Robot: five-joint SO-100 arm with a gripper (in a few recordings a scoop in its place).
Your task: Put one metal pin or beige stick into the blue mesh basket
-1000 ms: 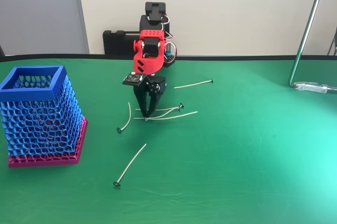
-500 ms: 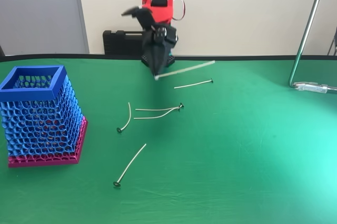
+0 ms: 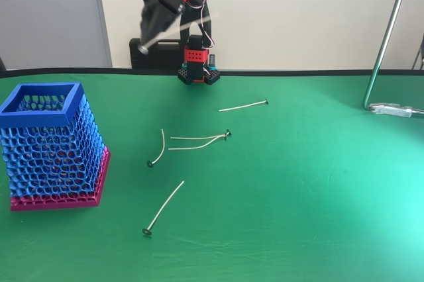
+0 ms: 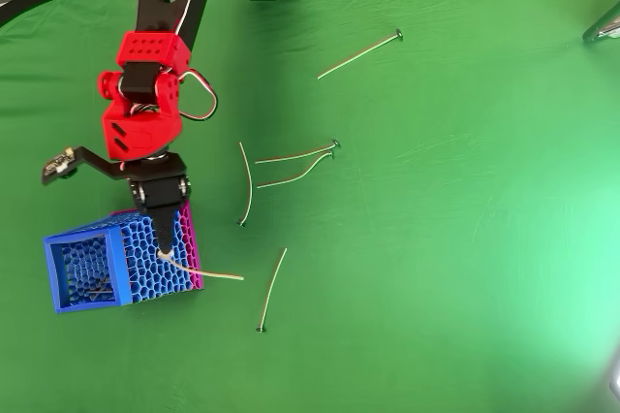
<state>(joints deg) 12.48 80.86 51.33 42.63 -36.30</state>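
Green cloth covers the tabletop (image 3: pixel 318 202). Nearest in the fixed view lies one loose pin (image 3: pixel 163 208), thin, pale, dark-headed. Left of it stands the blue mesh basket (image 3: pixel 50 146), honeycomb-walled on a magenta base. Four more pins (image 3: pixel 199 141) lie farther back. Beyond, raised high, the hand (image 3: pixel 147 38) is clamped on a beige stick (image 4: pixel 203 273); overhead, it juts rightward beside the basket's wall.

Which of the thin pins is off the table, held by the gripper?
The pin pinched in the gripper beside the blue mesh basket; the others lie on the cloth.
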